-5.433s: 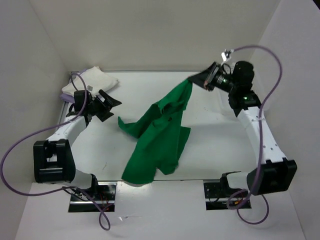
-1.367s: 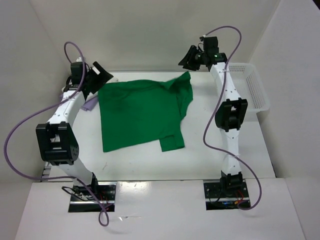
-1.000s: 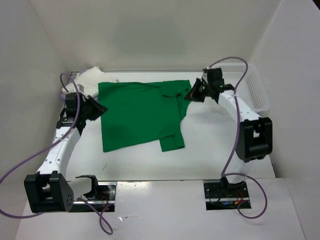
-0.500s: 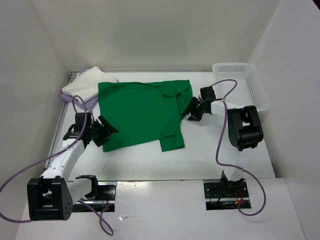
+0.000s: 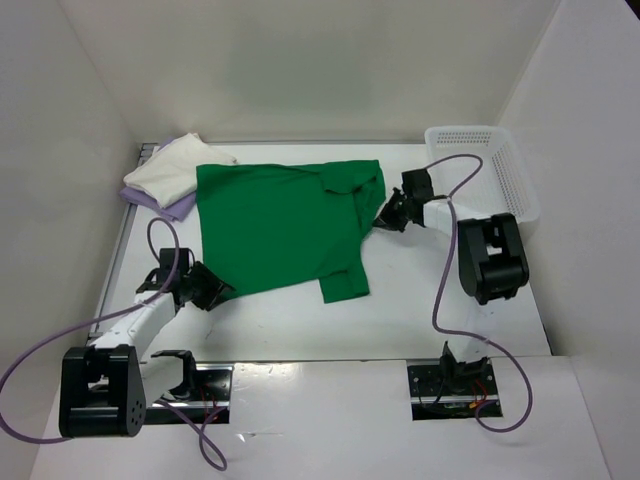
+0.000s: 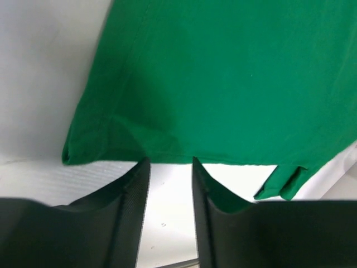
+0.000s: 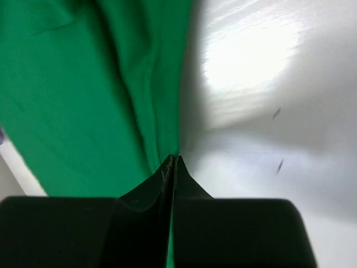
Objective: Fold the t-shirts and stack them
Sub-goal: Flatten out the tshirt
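While the green t-shirt [image 5: 275, 230] is spread flat in the middle, its right edge is pinched by the tightly closed right gripper [image 5: 386, 217]. The left gripper [image 6: 170, 167] is held half-open at the near-left hem, nothing gripped. The white t-shirt [image 5: 165, 172] is stacked on the lavender t-shirt [image 5: 172, 208] far-left, and the mesh basket [image 5: 505, 170] is tucked far-right.

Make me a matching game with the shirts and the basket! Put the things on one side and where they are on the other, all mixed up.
Things:
1. green shirt
2. white shirt
3. purple shirt
4. basket

Places:
A. in the far right corner
B. peeking out from under another shirt
C. spread out flat in the middle
D. folded on top of another shirt, far left

Pairs: 1-C, 2-D, 3-B, 4-A
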You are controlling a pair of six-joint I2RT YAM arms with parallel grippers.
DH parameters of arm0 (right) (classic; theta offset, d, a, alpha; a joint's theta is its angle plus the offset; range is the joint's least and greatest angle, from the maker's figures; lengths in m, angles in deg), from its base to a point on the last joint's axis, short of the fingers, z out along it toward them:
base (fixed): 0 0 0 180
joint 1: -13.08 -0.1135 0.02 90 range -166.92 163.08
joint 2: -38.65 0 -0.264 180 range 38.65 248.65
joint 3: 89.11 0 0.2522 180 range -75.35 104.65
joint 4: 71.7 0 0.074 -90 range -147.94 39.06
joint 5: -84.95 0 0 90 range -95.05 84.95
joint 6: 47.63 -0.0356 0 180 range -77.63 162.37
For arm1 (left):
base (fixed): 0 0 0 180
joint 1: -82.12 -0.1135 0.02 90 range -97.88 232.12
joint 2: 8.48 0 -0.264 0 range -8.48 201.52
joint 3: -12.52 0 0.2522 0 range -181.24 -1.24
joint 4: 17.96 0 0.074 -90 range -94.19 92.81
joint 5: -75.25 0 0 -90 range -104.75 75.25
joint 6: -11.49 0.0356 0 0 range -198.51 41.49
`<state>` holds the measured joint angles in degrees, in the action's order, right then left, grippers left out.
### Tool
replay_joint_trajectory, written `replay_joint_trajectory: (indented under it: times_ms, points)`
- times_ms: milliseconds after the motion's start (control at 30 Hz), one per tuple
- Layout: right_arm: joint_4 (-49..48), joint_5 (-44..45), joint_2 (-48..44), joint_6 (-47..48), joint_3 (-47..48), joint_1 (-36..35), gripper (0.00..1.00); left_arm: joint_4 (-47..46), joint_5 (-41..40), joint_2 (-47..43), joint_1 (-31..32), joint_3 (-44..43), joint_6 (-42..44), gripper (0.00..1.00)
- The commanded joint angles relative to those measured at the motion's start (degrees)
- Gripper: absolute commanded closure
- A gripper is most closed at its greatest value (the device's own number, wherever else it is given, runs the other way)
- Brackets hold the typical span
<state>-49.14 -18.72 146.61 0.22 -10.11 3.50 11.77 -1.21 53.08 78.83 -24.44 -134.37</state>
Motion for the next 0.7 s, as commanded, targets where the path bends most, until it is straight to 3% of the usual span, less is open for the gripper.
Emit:
replay_joint_trajectory:
  times_ms: [0, 133, 200, 300, 400, 467, 667]
  points:
    - [3.93, 1.89, -16.41, 3.64, -0.01, 0.36, 1.00, -3.93, -0.71, 1.63, -0.31, -1.58, -0.48, 0.59]
    - [10.43, 3.04, -26.13, 5.32, -1.86, 0.36, 1.00, -5.16, -2.03, 2.24, -0.31, -1.58, 0.04, 0.66]
    - [14.22, 1.81, -29.53, 5.32, -1.86, 0.36, 1.00, -5.16, -3.52, 2.25, -0.31, -3.33, 0.57, 0.74]
    - [19.57, 3.90, -37.62, 5.32, 1.98, 0.36, 1.00, -4.63, -4.22, 3.47, -0.31, -6.05, 1.80, 0.80]
    - [29.50, 3.83, -38.35, 8.48, 16.62, 0.36, 1.00, -5.85, -4.22, 5.67, -0.84, -6.86, 2.33, 0.82]
    - [32.41, 2.08, -37.22, 9.10, 20.62, 0.36, 1.00, -5.86, -4.22, 6.55, -1.45, -7.38, 2.33, 0.82]
    - [30.84, -2.06, -31.68, 5.85, 33.27, -3.85, 1.00, -5.78, -4.22, 7.08, -2.60, -8.00, 4.18, 0.82]
